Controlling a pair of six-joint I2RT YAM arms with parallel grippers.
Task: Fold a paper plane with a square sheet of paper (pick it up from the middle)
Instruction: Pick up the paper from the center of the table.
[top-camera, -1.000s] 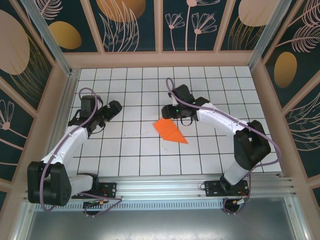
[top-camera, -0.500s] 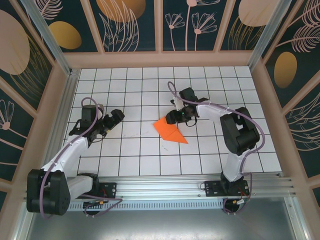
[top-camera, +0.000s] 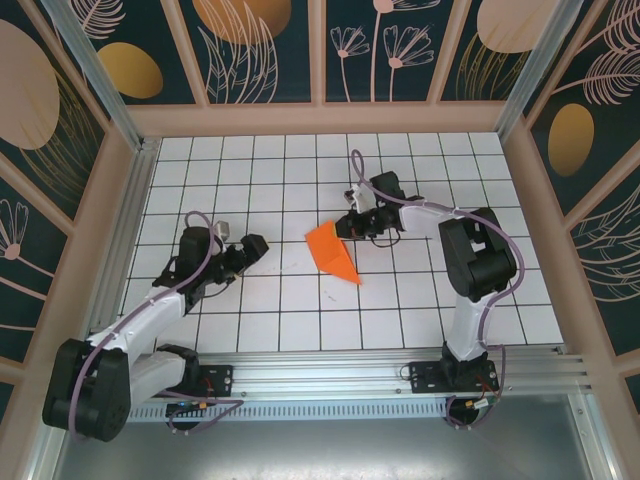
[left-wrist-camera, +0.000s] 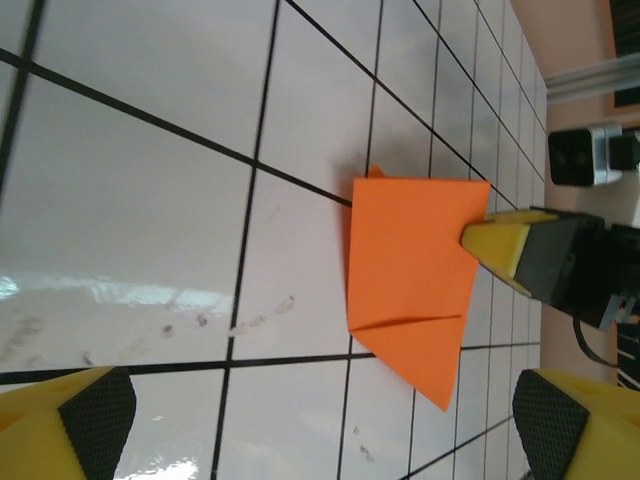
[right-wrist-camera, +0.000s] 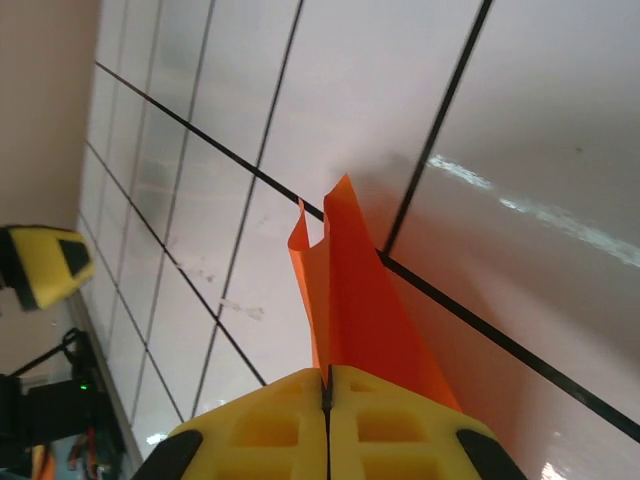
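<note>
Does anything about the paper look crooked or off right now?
Slightly. The folded orange paper, pinched at one edge by the shut right claw, has layers splaying apart at its far tip, and a small corner pokes past the top edge in the left wrist view. No tear shows.

Top external: high above near edge of white grid-tiled bench (top-camera: 280, 320), looking down on all of it. Left wrist: low, near, facing folded bright orange paper sheet (left-wrist-camera: 410, 270) obliquely. Right wrist: closest, over own yellow fingers (right-wrist-camera: 400, 400), same sheet edge-on. Sheet common to all.
</note>
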